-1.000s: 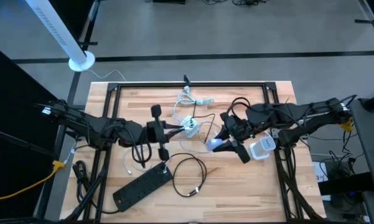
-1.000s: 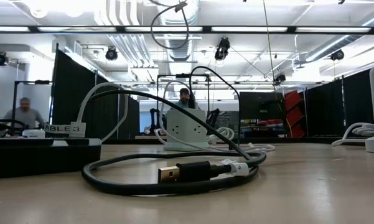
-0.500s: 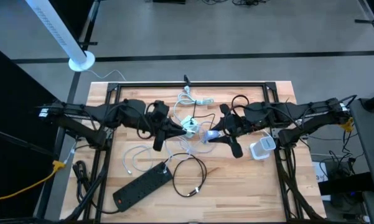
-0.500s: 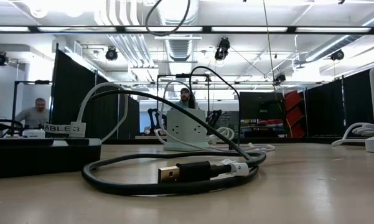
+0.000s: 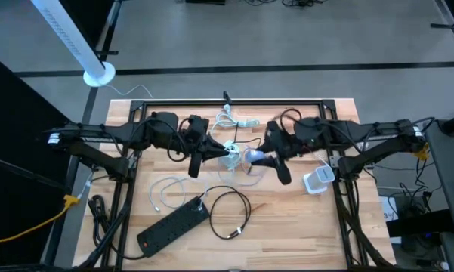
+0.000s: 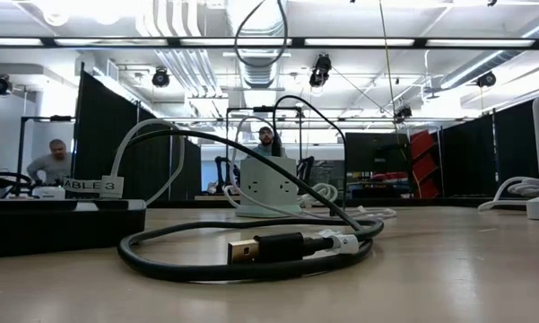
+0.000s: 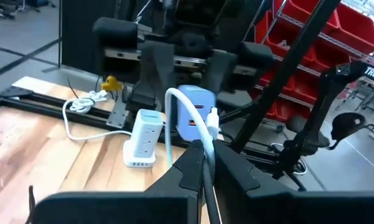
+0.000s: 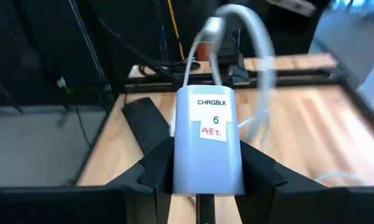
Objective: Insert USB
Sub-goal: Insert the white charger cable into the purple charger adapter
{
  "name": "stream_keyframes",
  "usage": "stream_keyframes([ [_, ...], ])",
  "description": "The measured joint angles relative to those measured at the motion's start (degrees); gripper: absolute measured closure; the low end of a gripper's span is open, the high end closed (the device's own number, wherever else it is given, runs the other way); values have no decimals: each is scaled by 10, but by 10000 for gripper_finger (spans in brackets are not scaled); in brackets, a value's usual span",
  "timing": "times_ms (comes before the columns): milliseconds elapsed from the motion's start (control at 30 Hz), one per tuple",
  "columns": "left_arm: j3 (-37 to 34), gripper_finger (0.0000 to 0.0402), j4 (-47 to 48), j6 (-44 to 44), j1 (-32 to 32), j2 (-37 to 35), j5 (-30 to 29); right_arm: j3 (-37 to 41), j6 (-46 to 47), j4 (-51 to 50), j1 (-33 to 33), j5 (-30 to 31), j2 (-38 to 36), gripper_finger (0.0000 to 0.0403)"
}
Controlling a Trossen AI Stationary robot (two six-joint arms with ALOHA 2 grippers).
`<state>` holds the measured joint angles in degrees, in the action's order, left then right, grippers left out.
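My right gripper (image 5: 252, 159) is shut on a light-blue charger block (image 8: 208, 140) labelled CHRGBLK 6, held above the table's middle. My left gripper (image 5: 216, 153) faces it from the table's left and is shut on a white USB cable (image 7: 170, 102). The cable arches up from the fingers and its plug (image 7: 212, 116) sticks out just past the fingertips, toward the charger's face (image 7: 195, 112). Whether the plug sits in a port, I cannot tell. In the right wrist view the plug (image 8: 212, 27) shows just beyond the charger's far end. My left gripper pinches the white cable (image 7: 206, 146) between its two fingertips, a short way behind the plug. It comes level from the table's left. The cable arches clear above the fingers. My right gripper clamps the blue charger by its two side faces (image 8: 180, 155). It comes from the table's right, with the labelled face up and the charger lifted clear.
A white charger (image 5: 318, 180) stands near the right edge. A black power strip (image 5: 173, 225) and a coiled black USB cable (image 5: 231, 212) lie on the near half, loose white cables (image 5: 163, 193) beside them. More white cable (image 5: 237, 121) lies by the far edge. People show in the room beyond.
My right gripper has carried the blue charger toward the table's left and far edge. My left arm has swung toward the far edge, bringing the white cable toward the charger. The two grippers now stand close, facing each other.
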<state>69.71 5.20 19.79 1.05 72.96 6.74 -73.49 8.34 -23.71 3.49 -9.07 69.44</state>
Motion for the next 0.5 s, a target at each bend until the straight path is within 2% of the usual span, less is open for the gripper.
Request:
stream_keyframes([
  [167,0,390,-1,-54,0,1,-6,0,26,0,-17,-71,-1,287],
  [367,0,390,-1,-129,0,1,-33,0,74,1,-31,-94,-2,287],
  [500,0,390,0,-81,-2,1,-41,0,49,2,-30,-86,-3,287],
])
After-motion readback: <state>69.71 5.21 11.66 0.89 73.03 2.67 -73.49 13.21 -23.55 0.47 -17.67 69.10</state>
